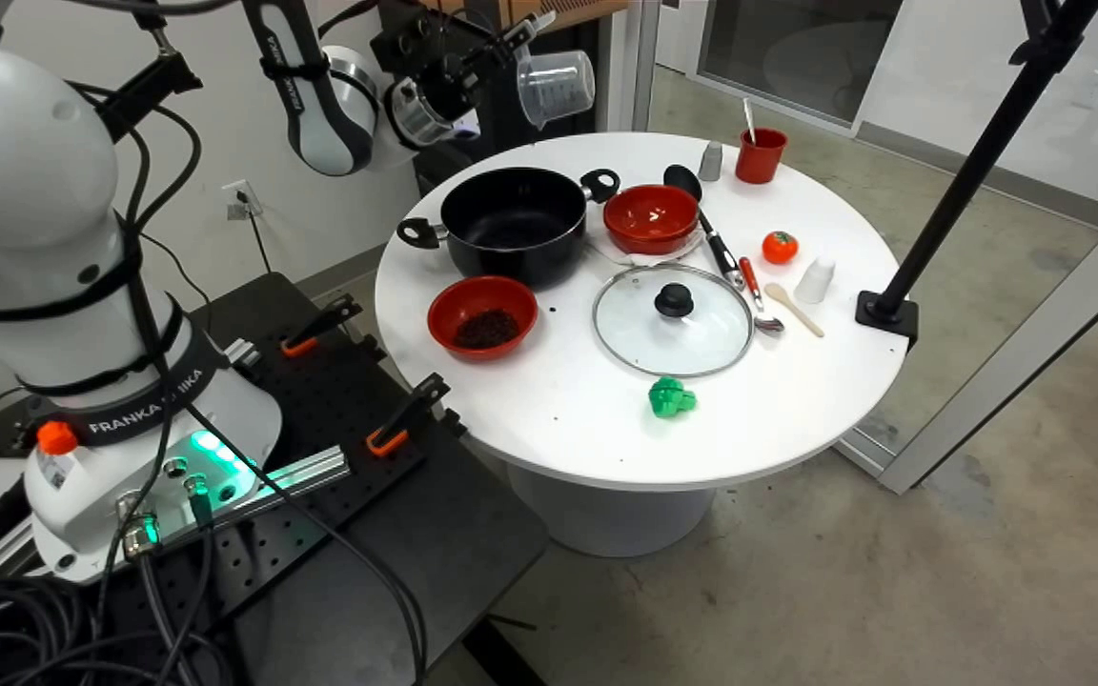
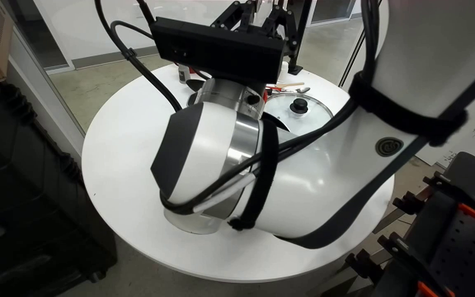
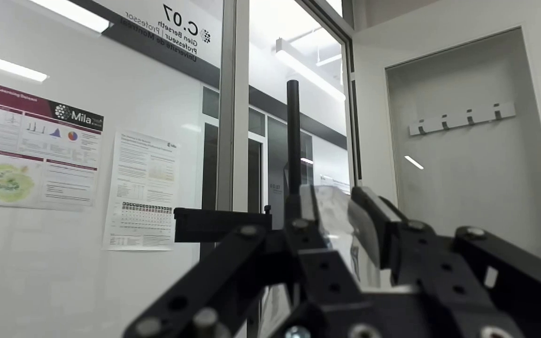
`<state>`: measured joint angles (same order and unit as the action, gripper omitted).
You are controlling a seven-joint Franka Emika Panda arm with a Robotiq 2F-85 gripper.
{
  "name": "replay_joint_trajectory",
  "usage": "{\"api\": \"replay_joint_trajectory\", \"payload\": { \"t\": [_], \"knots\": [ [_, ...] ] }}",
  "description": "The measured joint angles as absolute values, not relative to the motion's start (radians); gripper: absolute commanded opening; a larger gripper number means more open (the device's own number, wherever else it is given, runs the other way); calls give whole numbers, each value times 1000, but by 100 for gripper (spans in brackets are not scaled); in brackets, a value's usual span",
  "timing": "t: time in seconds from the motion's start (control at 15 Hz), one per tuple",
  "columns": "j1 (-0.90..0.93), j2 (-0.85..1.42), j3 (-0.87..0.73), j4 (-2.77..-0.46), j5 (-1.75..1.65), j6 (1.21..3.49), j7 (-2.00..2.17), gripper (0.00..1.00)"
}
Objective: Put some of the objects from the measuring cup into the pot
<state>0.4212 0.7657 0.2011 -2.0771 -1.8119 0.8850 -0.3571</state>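
Note:
The measuring cup (image 1: 557, 88) is clear, pale plastic with markings. In an exterior view it is tipped on its side, high above the table's far edge, beyond the pot; I see nothing inside it. My gripper (image 1: 532, 30) is shut on the cup's handle side. In the wrist view the fingers (image 3: 334, 195) stand either side of clear plastic of the measuring cup (image 3: 336, 216). The black pot (image 1: 516, 224) stands on the table; I cannot tell if anything lies in its dark inside. In an exterior view the gripper (image 2: 258, 18) is partly cut off, and the arm hides most of the pot.
A red bowl (image 1: 482, 319) with small dark bits stands before the pot; stacked red bowls (image 1: 651, 219) are beside it. The glass lid (image 1: 673, 319), green piece (image 1: 671, 397), tomato (image 1: 780, 248), ladle (image 1: 716, 238), red cup (image 1: 761, 155) and shakers share the white table (image 1: 549, 429).

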Motion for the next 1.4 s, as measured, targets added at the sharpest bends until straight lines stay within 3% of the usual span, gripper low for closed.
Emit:
{"api": "replay_joint_trajectory", "payload": {
  "t": [1.4],
  "knots": [
    [454, 840, 291, -2051, -1727, 850, -315, 6]
  ]
}}
